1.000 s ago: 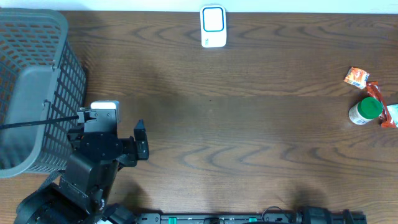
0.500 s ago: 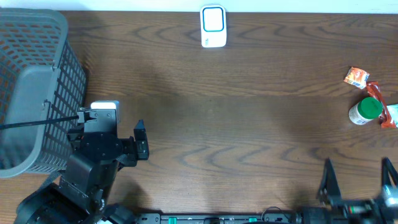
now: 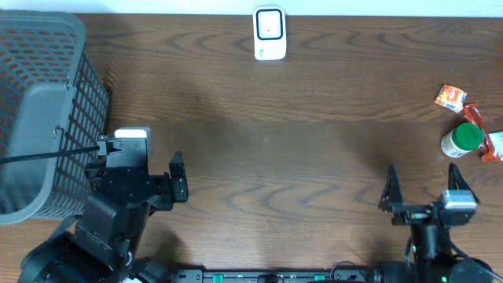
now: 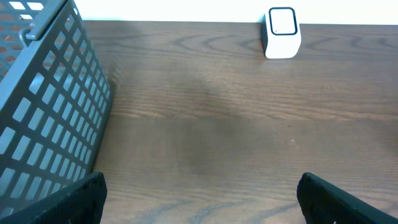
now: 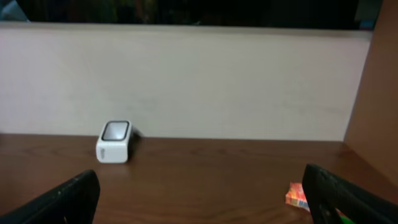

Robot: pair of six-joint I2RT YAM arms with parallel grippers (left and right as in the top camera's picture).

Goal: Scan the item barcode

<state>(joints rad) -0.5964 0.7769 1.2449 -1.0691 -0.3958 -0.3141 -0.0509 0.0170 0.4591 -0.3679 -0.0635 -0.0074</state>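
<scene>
A dark wooden table (image 3: 299,141) is seen from above, and a pale wall (image 5: 205,81) is seen behind it in the right wrist view. A white scanner (image 3: 269,33) is placed at the far edge, near the middle. A grey basket (image 3: 39,110) is placed at the left end. 4 items are grouped at the right edge: a bottle (image 3: 462,140) with a green cap, an orange packet (image 3: 451,97) just beyond it, a red packet (image 3: 491,145) touching the bottle, and a pale teal packet. Which one is to be scanned cannot be told. The left gripper (image 3: 141,157) is held beside the basket, with its jaws spread wide and nothing between them. The right gripper (image 3: 423,185) is moving forward from the near edge, short of the bottle. Its jaws are also spread wide and nothing is gripped.
</scene>
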